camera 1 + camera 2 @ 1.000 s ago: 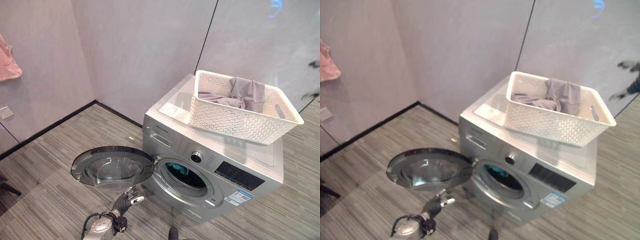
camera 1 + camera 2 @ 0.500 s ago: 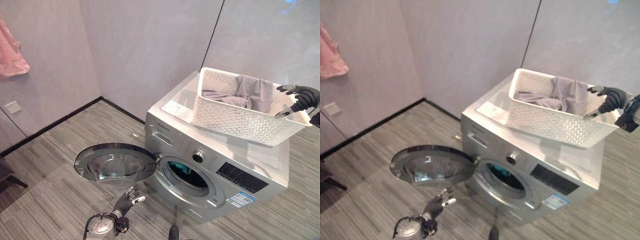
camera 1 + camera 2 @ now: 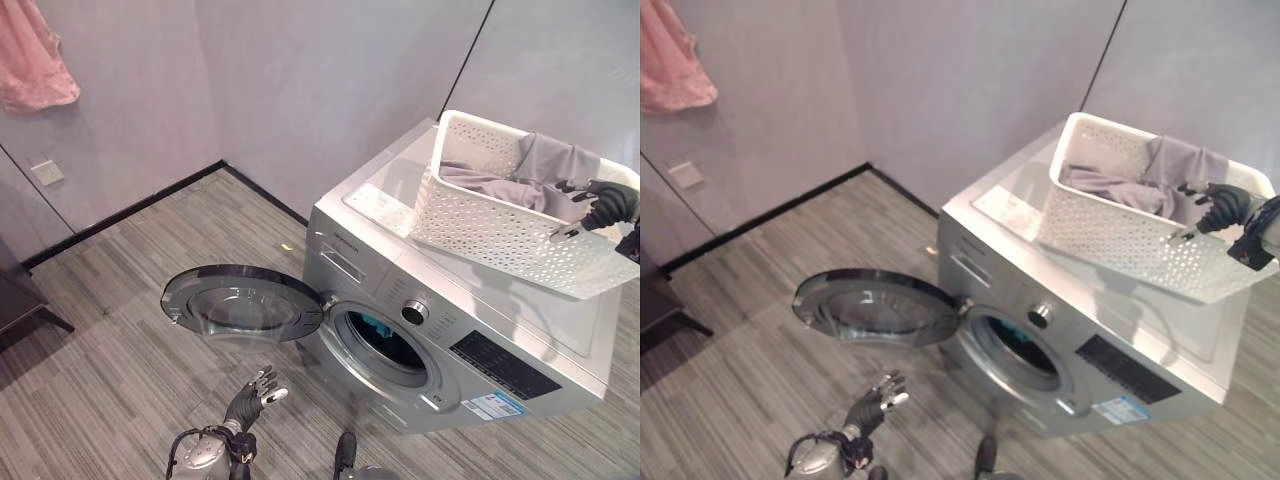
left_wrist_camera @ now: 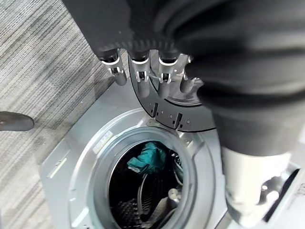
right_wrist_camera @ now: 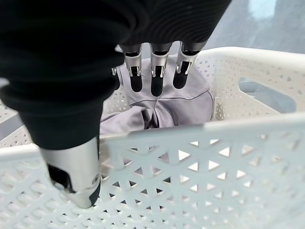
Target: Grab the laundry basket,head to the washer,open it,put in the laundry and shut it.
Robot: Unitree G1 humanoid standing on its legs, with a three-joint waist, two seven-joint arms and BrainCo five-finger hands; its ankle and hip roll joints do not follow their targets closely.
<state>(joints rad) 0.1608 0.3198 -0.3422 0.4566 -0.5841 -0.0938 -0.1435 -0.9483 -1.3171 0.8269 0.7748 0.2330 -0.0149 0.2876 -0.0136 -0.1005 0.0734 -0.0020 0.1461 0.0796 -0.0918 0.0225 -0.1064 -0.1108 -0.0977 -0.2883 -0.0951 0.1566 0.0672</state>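
Observation:
A silver front-loading washer (image 3: 480, 345) stands by the wall with its round door (image 3: 243, 303) swung open to the left. A teal cloth (image 4: 147, 156) lies inside the drum. On the washer's top sits a white perforated laundry basket (image 3: 500, 230) holding a grey cloth (image 5: 176, 102). My right hand (image 3: 603, 205) is at the basket's right end, open, with straight fingers (image 5: 157, 76) over the grey cloth and the thumb outside the basket wall. My left hand (image 3: 247, 403) hangs low beneath the open door, open and holding nothing.
A pink cloth (image 3: 35, 60) hangs on the left wall above a wall socket (image 3: 45, 172). Dark furniture (image 3: 15, 300) stands at the left edge. Grey walls meet in a corner behind the washer. Striped floor lies in front of the door.
The camera has shifted. My right hand came in from the right and now reaches over the basket's rim above the grey cloth. The left hand stays low under the door.

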